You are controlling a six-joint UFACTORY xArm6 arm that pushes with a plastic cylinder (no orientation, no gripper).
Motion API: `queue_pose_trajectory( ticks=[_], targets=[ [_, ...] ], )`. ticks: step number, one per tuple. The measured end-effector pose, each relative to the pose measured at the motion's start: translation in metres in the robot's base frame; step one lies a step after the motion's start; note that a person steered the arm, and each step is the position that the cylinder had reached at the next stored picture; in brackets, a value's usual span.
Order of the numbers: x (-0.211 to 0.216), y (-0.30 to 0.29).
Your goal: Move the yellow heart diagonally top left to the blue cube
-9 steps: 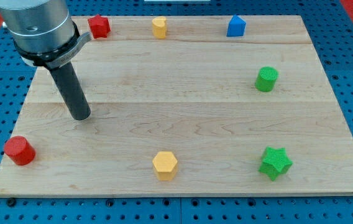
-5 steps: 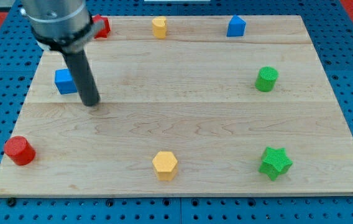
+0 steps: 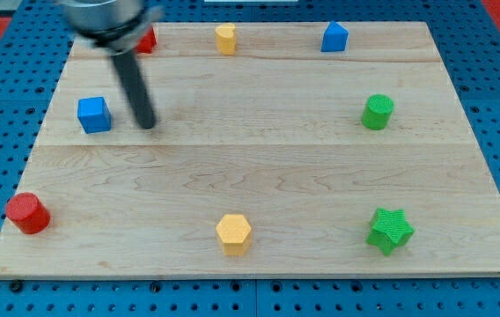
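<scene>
Risk: tip (image 3: 147,124) sits just right of the blue cube (image 3: 94,114), so a leftward slip knocks the cube away. Yellow heart (image 3: 225,38) lies far, well apart from both; the yellow hexagon (image 3: 233,233) near could get mistaken for it. No gripper, bare rod holding nothing. No containers on the board (image 3: 276,167).

Lighting: bright, even, overhead; blocks casting only faint shadows on the tabletop (image 3: 268,167). Rod (image 3: 134,88) blurring; blocks staying sharp.
</scene>
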State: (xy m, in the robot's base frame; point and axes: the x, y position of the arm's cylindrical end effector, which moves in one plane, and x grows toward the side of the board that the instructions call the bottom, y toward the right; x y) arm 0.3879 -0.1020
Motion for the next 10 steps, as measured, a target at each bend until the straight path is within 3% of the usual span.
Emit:
queue_pose_trajectory(
  ticks=[2,3,4,5,8,9,10],
  targets=[
    [-0.127,0.133],
    [-0.181,0.114],
    [-0.183,0.045],
    [-0.141,0.012],
    [-0.131,0.042],
    [-0.12,-0.023],
    [-0.112,-0.024]
  ],
)
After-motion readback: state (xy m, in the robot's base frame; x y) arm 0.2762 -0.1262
